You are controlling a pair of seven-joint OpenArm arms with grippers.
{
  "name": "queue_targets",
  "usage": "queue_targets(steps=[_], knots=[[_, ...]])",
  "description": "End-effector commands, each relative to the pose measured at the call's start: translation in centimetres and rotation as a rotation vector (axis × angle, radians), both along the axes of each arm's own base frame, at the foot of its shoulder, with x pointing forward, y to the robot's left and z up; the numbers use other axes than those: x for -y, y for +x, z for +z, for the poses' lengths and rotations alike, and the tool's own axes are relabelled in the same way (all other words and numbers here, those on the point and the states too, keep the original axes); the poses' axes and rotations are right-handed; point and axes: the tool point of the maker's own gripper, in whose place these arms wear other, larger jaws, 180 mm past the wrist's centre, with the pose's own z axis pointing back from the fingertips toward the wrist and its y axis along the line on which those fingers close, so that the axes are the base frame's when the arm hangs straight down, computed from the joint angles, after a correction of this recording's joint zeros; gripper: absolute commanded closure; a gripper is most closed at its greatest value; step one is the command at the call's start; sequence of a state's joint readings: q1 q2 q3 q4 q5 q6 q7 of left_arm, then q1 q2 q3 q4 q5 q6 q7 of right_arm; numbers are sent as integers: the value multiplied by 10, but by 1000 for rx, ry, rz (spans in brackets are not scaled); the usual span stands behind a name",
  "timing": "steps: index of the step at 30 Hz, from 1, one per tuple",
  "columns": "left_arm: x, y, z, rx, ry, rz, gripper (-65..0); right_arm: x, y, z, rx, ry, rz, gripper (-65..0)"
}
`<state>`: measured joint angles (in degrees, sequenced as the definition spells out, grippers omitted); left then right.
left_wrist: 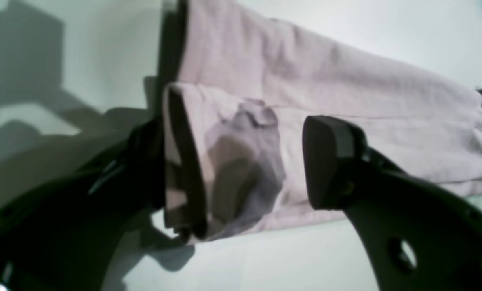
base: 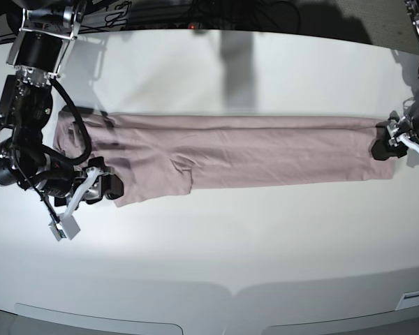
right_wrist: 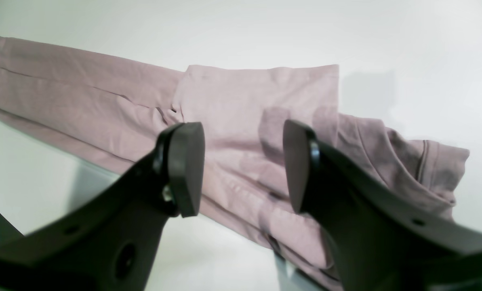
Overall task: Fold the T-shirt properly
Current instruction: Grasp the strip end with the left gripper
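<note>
**Shirt is a long strip; both ends are ready for the cross fold**

The T-shirt (base: 244,150) lies across the middle of the white table (base: 216,251) as a long narrow band, so the lengthwise folds seem done. A sleeve flap sits on top near the collar end. The step in hand looks like taking hold of the two ends, before one end is brought over the other.

The left gripper (left_wrist: 241,161) is at the hem end, on the right side of the base view. Its jaws are spread, one finger on each side of the folded corner, and the cloth between them is not pinched yet. The right gripper (right_wrist: 245,165) is raised above the collar end, reaching in from the near edge. Its jaws are also spread, and they do not touch the cloth.

The next move probably needs each gripper to close on all layers together, because the thin cotton can slip and one layer may stay behind.
</note>
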<state>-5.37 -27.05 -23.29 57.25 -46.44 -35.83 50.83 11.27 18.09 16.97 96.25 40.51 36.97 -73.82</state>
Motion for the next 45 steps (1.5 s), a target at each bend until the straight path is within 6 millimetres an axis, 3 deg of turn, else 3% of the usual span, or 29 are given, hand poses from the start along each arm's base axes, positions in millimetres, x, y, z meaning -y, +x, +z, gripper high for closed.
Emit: queue_targets(steps=[1, 7, 35, 39, 44, 45], knots=[[-5, 3, 7, 8, 13, -4, -456, 2, 9, 18, 61, -5, 10, -319], [19, 1, 11, 2, -123, -20, -456, 2, 9, 18, 62, -5, 10, -319], [8, 17, 23, 100, -104, 38, -451, 2, 9, 18, 61, -5, 10, -319], [6, 21, 26, 123, -103, 52, -333, 2, 9, 18, 62, -5, 10, -319], [1, 27, 32, 169, -101, 83, -22, 2, 9, 18, 61, -5, 10, -319], [1, 27, 32, 170, -101, 82, 0, 2, 9, 18, 61, -5, 10, -319]])
